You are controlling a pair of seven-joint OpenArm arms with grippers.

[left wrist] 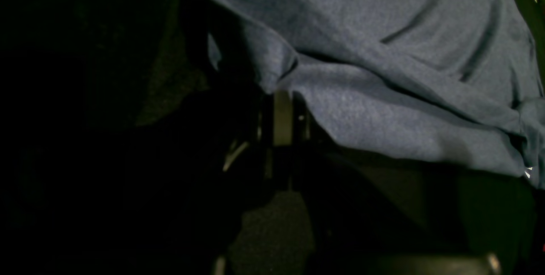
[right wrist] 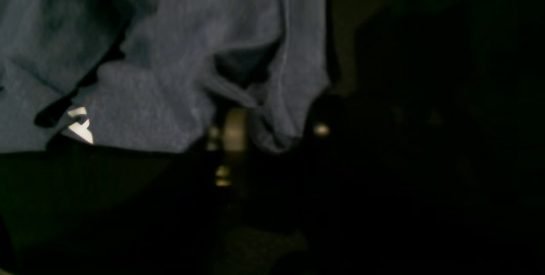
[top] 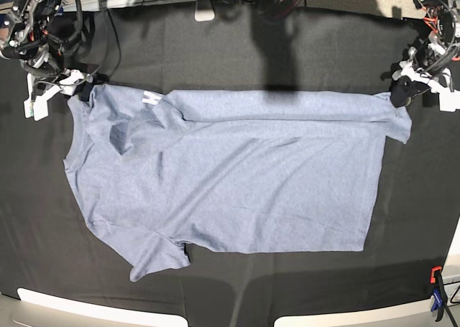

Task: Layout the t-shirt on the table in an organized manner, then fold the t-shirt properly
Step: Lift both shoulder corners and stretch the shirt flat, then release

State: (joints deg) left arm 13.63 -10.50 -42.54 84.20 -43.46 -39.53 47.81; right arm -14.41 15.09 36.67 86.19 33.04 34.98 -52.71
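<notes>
The blue-grey t-shirt [top: 237, 183] lies spread on the black table [top: 287, 61], neck toward the left and hem toward the right. One sleeve [top: 154, 259] points to the front left. Its far edge is folded over, showing a bit of white lettering [top: 151, 97]. My right gripper [top: 80, 91] is closing on the shirt's far left corner; in the right wrist view the cloth [right wrist: 170, 75] bunches at the fingers [right wrist: 235, 124]. My left gripper [top: 397, 93] is shut on the far right corner; in the left wrist view the cloth [left wrist: 383, 75] hangs from the jaws.
A blue and orange clamp [top: 436, 295] sits at the table's front right edge. Cables and a white stand [top: 205, 11] lie along the back edge. Pale panels [top: 65, 305] border the front edge.
</notes>
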